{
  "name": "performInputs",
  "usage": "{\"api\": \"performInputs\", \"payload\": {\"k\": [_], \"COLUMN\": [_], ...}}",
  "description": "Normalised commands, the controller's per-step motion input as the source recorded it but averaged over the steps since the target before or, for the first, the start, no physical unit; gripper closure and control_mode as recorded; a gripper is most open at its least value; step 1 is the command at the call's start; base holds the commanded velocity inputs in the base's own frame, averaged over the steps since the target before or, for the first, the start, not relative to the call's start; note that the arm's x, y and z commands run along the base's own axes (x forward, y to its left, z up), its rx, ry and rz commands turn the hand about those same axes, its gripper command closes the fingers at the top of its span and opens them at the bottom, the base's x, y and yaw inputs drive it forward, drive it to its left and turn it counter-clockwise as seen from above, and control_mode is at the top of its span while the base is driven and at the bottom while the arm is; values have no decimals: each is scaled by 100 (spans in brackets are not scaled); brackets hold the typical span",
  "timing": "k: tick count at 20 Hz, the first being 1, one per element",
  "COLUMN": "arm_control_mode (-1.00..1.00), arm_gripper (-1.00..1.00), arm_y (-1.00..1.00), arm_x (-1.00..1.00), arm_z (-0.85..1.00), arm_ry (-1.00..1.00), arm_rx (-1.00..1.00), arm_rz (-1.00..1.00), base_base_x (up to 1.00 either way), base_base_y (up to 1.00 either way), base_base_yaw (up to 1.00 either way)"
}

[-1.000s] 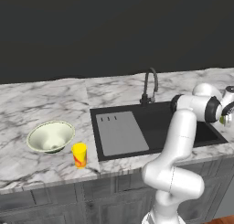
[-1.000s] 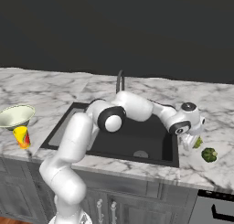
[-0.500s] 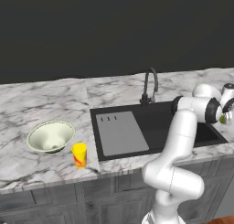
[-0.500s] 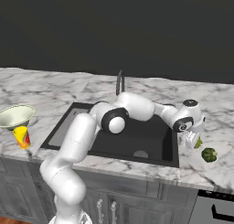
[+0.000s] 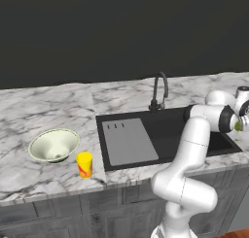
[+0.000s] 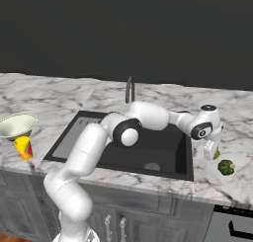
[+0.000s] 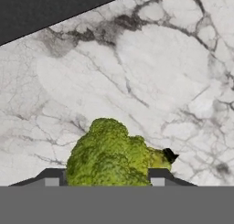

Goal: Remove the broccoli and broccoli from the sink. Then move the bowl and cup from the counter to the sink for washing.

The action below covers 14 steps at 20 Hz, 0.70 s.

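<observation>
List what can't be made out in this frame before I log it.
- Claw: fingertips in the hand view are covered at their inner edges by the floret, so contact on it is unclear.
- Floret: in the left base view only a green sliver at the right edge, hidden by the wrist.
- Cup: the right base view is too small to read its red mark.
- Sink: its right part is blocked by the arm in the left base view.

The sink [image 5: 165, 135] and counter [image 5: 44, 110] are seen from behind and above by both base views, from the arm's left and right; the counter [image 7: 137, 72] is looked down upon closely by the hand view.
</observation>
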Motion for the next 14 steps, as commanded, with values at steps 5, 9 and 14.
{"api": "performInputs", "payload": {"k": [5,9,14], "arm_control_mode": [-100,-100,-100], "arm_gripper": [-100,-100,-100], "arm_y": [-12,-10,-1], "arm_x": [-17,-14,-9], "arm_z": [-8,2,24], "arm_ry": [6,4,3], "arm_rx": [0,0,0], "arm_rz": [0,0,0], "base_base_x": [0,0,0], "base_base_y": [0,0,0], "base_base_yaw": [0,0,0]}}
